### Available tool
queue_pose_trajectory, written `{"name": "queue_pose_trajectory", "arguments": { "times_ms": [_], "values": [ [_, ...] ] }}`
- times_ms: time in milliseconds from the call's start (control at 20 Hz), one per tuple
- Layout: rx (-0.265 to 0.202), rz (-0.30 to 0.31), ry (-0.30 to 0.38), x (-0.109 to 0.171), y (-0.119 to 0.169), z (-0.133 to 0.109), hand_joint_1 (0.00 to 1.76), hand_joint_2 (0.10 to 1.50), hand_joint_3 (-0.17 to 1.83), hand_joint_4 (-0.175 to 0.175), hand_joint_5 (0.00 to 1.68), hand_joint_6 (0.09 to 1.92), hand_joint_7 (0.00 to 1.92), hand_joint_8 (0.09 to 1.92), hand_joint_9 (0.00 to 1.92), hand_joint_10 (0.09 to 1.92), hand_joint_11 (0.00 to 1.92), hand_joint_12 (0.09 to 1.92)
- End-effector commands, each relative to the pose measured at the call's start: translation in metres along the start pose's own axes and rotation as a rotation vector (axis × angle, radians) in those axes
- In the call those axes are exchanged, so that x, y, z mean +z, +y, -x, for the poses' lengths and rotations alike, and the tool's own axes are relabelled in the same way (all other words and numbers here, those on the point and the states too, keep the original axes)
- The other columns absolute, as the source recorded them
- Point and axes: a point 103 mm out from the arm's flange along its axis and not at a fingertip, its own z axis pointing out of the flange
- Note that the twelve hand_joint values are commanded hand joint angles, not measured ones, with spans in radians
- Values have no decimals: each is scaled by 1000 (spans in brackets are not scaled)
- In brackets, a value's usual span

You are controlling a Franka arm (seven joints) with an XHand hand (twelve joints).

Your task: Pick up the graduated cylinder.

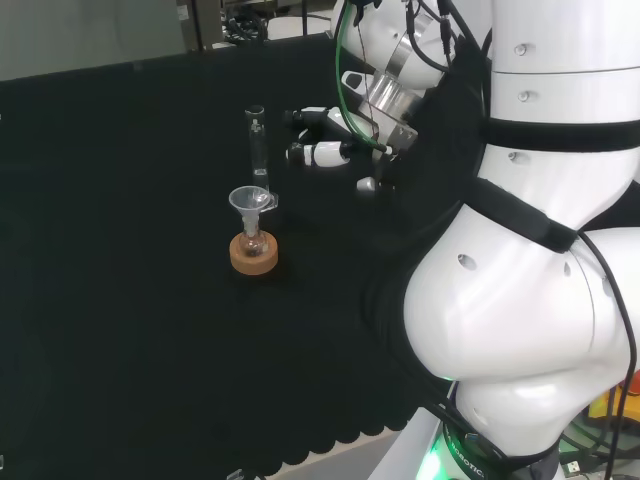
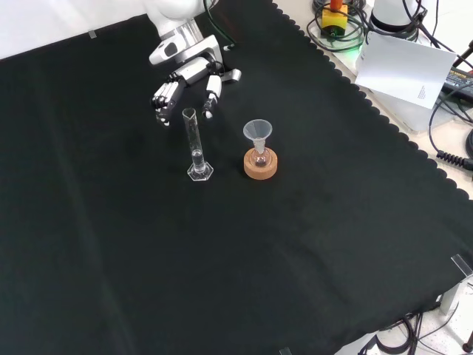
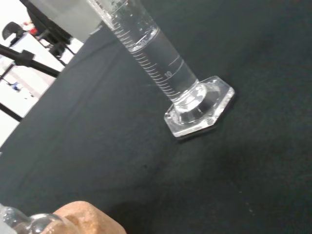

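Here the hand point(image 2: 181, 81) hangs open (holding nothing) near the upright graduated cylinder point(image 2: 194, 144).

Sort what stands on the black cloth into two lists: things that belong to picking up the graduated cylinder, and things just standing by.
Belongs to the job:
- graduated cylinder, upright on its hexagonal foot
- hand, open, just short of the cylinder

Standing by:
- small flask on a cork ring
- funnel in the flask's neck

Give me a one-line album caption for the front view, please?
An open robot hand nears an upright graduated cylinder; beside it, a funnel sits in a flask on a cork ring.
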Motion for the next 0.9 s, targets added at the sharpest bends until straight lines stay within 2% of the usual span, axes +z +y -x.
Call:
{"name": "queue_pose_trajectory", "arguments": {
  "times_ms": [50,600,900],
  "values": [
    [-70,36,86,10,5,-3,732,975,-175,-34,472,87,362,636,574,581,254,1343],
    [-191,-4,174,28,17,-13,819,961,-175,-38,487,87,388,618,649,544,353,1313],
    [-220,32,256,41,24,-15,874,962,-175,-26,518,87,449,608,690,516,408,1294]
  ]
}}
